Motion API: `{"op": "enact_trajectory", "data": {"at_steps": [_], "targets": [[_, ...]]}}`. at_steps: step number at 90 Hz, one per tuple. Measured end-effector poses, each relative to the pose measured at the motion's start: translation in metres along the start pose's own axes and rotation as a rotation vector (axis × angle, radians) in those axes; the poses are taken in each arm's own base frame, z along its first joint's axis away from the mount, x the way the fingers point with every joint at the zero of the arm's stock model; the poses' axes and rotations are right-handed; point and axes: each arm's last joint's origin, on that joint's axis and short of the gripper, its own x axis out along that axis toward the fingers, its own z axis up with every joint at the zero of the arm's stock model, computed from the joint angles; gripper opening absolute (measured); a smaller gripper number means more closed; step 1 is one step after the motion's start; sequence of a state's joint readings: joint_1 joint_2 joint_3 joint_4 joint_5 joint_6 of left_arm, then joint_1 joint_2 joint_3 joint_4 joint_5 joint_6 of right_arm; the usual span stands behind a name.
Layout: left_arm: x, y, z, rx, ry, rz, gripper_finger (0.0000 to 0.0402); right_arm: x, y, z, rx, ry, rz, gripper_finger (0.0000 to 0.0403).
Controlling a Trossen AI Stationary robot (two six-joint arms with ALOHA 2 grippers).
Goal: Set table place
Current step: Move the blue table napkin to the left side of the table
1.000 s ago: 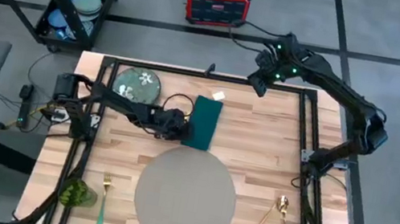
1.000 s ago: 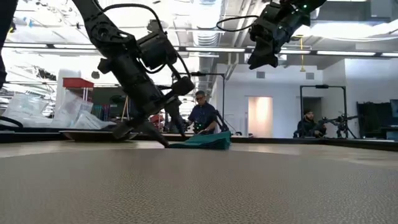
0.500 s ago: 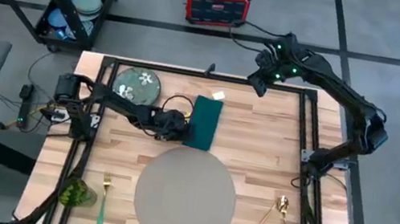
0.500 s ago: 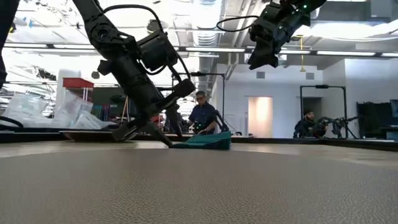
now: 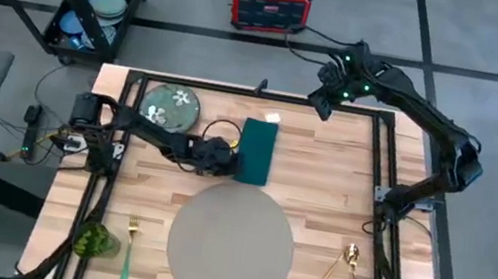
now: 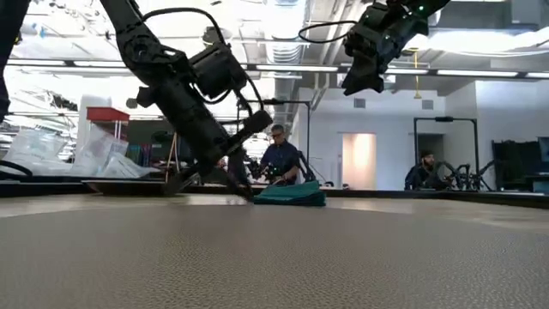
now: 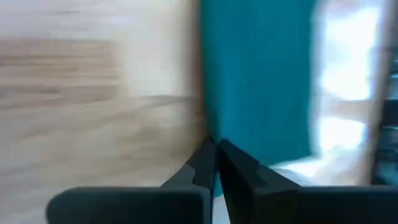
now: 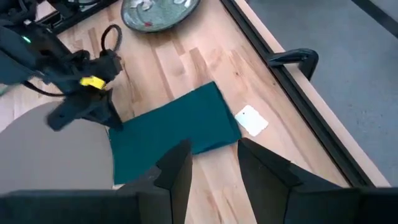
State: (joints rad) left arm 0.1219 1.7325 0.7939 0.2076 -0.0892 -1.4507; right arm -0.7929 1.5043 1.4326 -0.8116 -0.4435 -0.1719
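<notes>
On the table (image 5: 322,187), left gripper (image 5: 229,162) low, jaws clamped on napkin (image 5: 256,152) edge, right gripper (image 5: 320,102) raised, jaws apart

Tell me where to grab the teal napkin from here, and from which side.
Take the napkin by its long edge on the left arm's side, near the corner closest to the placemat. It lies flat on the table, so only an edge offers a pinch. The left gripper is already there with its fingers closed together at that edge, probably the easiest approach. The right gripper hangs open at the far rail.
</notes>
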Motion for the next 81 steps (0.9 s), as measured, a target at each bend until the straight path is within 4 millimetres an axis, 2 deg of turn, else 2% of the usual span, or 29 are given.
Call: {"op": "enact_trajectory", "data": {"at_steps": [27,44,55,63,81], "targets": [[-0.035,-0.035,0.009,-0.009,-0.105,-0.227,0.0,0.0,0.001,-0.003,0.013,0.029,0.005,0.0118],[-0.07,-0.061,0.021,0.007,-0.249,-0.414,0.0,0.0,0.001,-0.004,0.019,0.042,0.008,0.0118],[-0.086,-0.059,0.024,0.067,-0.274,-0.349,0.0,0.0,0.002,-0.005,0.019,0.047,0.011,0.0118],[-0.092,-0.052,0.018,0.085,-0.24,-0.266,0.0,0.001,0.003,-0.005,0.017,0.051,0.014,0.0118],[-0.098,-0.034,-0.016,0.092,-0.111,-0.079,0.0,-0.002,0.009,-0.006,0.007,0.061,0.024,0.0118]]}}
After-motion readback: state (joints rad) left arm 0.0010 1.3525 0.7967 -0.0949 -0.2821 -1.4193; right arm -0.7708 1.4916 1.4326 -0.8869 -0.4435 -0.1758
